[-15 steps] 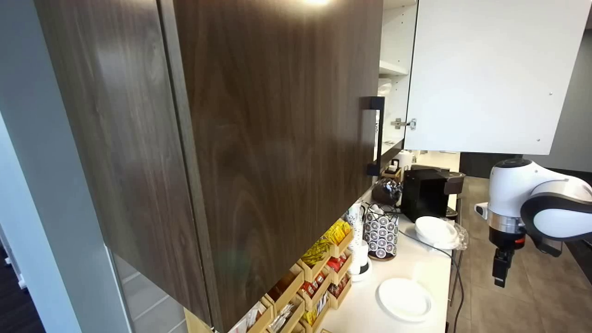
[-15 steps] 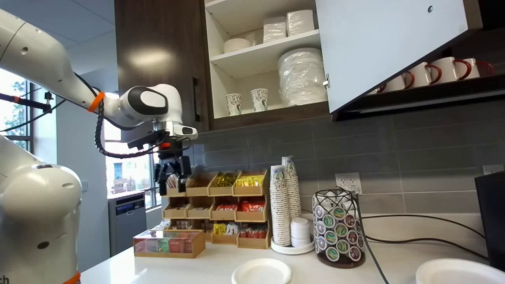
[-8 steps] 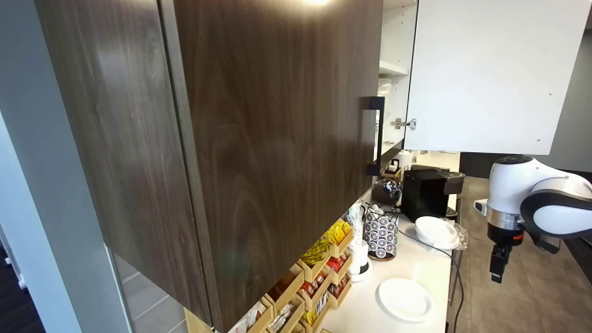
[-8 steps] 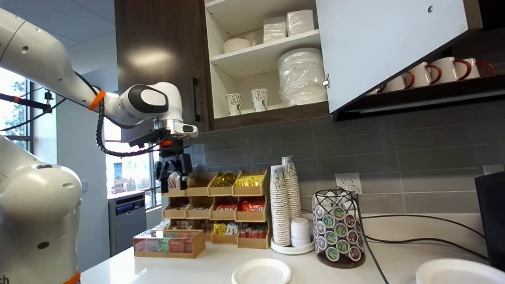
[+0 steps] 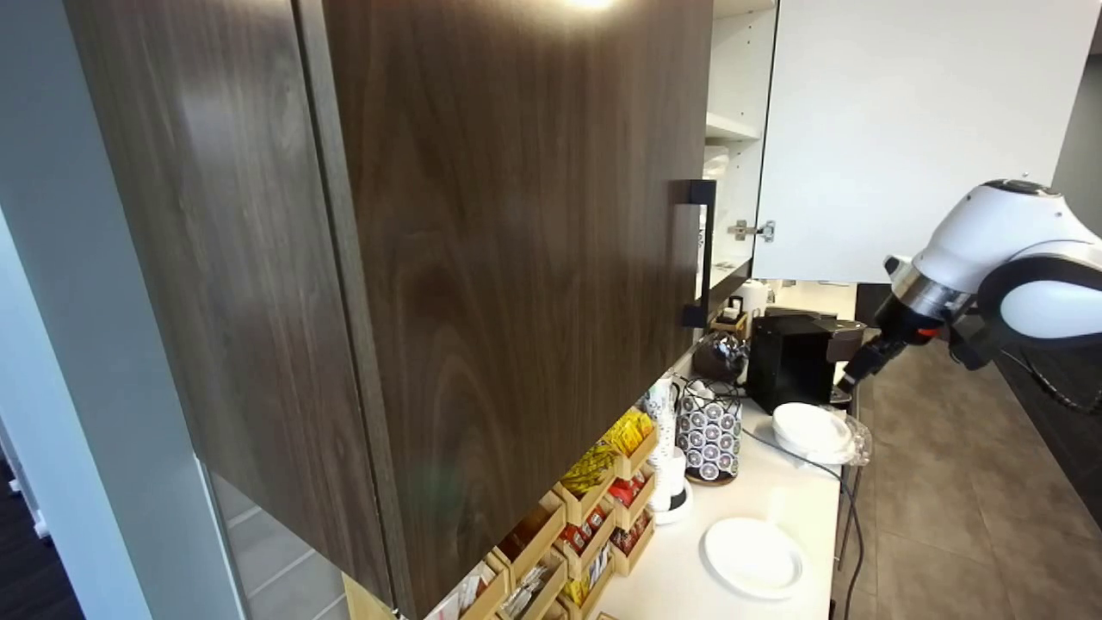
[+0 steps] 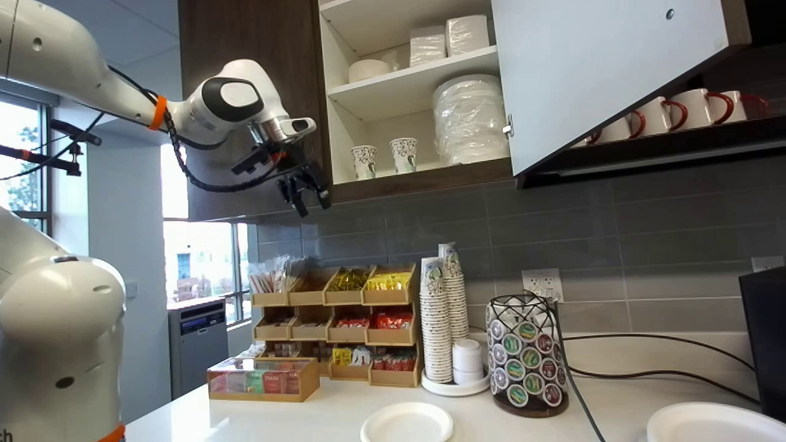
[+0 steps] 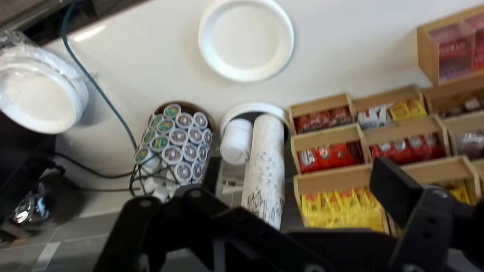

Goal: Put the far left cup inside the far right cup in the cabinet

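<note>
The dark wood-grain cabinet (image 5: 516,258) stands with one white-inside door (image 6: 608,67) swung open. On its lower shelf, in an exterior view, two patterned paper cups stand upright and apart: the far left cup (image 6: 364,162) and the far right cup (image 6: 404,156). The cabinet front mostly hides them in the exterior view beside the closed door. My gripper (image 6: 314,207) is open and empty, tilted, below and left of the cups, outside the cabinet. It also shows in an exterior view (image 5: 848,383). In the wrist view the open fingers (image 7: 302,181) have nothing between their tips; neither shelf cup shows there.
Wrapped plates (image 6: 470,120) stand right of the cups. A slim black handle (image 5: 703,254) sticks out from the closed door. Below are a tall cup stack (image 7: 266,162), wooden packet bins (image 7: 332,170), a coffee pod holder (image 6: 527,356) and a white plate (image 7: 246,39) on the counter.
The arm has risen, and my gripper has swung from pointing straight down to a tilt toward the cabinet and counter. It stays open. The cups have not moved.
</note>
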Available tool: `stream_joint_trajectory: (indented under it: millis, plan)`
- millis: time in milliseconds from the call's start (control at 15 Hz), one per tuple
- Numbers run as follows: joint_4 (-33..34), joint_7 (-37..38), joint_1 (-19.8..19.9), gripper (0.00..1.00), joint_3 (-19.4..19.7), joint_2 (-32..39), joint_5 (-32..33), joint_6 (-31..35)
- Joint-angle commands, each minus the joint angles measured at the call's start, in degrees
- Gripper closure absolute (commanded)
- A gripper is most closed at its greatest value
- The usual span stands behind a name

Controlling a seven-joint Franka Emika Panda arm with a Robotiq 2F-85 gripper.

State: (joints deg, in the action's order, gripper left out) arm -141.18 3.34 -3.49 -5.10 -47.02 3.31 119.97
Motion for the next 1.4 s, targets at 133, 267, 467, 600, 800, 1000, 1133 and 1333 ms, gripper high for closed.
stream_joint_trajectory:
  millis: [133,267,467,600,800,1000,1133,1333]
  plan:
    - [12.07,11.48,4.53,0.0,-4.45,6.5,0.12,10.98]
    - [15.4,16.51,7.22,0.0,-7.0,8.14,1.37,14.87]
    - [15.3,15.45,6.65,0.0,-6.85,7.46,0.85,15.97]
    - [17.21,16.68,7.63,0.0,-8.1,8.8,1.4,16.69]
    - [17.85,16.87,7.88,0.0,-8.25,9.48,1.54,16.7]
    - [17.95,16.89,7.97,0.0,-8.24,9.52,1.57,16.7]
    - [17.96,16.89,7.97,0.0,-8.24,9.52,1.58,16.7]
    - [21.79,19.77,11.29,0.0,-10.8,11.8,4.71,16.56]
